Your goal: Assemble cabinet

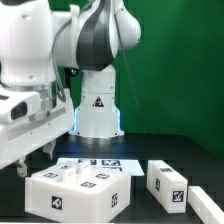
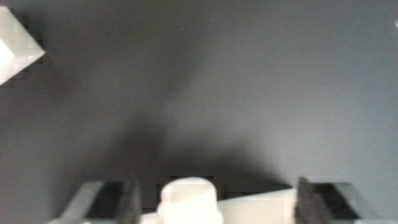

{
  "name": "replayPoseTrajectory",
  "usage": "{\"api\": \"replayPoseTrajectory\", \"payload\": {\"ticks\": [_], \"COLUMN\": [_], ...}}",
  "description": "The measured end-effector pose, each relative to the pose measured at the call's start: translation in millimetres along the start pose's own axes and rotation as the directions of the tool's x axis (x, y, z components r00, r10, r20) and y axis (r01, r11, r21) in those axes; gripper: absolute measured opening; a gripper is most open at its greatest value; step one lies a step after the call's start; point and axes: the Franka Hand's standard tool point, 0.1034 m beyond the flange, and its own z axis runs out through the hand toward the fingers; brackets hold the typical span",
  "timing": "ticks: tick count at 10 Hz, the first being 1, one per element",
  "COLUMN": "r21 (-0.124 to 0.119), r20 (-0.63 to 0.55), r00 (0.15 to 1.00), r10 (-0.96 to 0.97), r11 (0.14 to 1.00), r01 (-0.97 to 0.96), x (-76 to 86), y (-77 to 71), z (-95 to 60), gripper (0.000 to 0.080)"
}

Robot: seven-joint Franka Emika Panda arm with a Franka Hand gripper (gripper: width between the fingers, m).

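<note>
Three white tagged cabinet parts lie on the dark worktop [image 1: 190,150]. A large box [image 1: 75,190] sits at the front. A small block [image 1: 165,180] lies near it on the exterior view's right, and an end block [image 1: 207,203] lies farther right, cut by the frame edge. The marker board [image 1: 100,163] lies flat just behind the box. The pincer [image 2: 214,200] is released: its fingers [image 2: 100,200] stand partly apart above the worktop. In the wrist view a white part [image 2: 185,198] shows between them; which part it is cannot be told. The arm [image 1: 95,40] hangs over the box's left end as the exterior view shows it.
</note>
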Motion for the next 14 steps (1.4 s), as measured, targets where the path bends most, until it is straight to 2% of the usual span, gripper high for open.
{"api": "replayPoseTrajectory", "payload": {"ticks": [1, 2, 3, 5, 9, 11, 13, 14], "r21": [0.000, -0.002, 0.000, 0.004, 0.006, 0.017, 0.023, 0.019], "r20": [0.000, -0.001, 0.001, 0.006, 0.007, 0.011, 0.011, 0.010], "r00": [1.000, 1.000, 1.000, 1.000, 1.000, 1.000, 1.000, 1.000], "r10": [-0.007, -0.012, -0.015, -0.018, -0.018, -0.021, -0.029, -0.029], "r11": [1.000, 1.000, 1.000, 1.000, 1.000, 1.000, 0.999, 0.999], "r01": [0.007, 0.012, 0.015, 0.018, 0.018, 0.021, 0.029, 0.029], "x": [5.0, 9.1, 11.8, 13.4, 12.7, 14.9, 20.2, 20.2], "y": [2.6, 5.6, 8.8, 10.9, 10.4, 8.5, 7.7, 7.9], "z": [1.3, 2.4, 7.1, 15.9, 17.3, 29.6, 33.5, 34.6], "gripper": [0.0572, 0.0572, 0.0633, 0.0646, 0.0649, 0.0649, 0.0649, 0.0649]}}
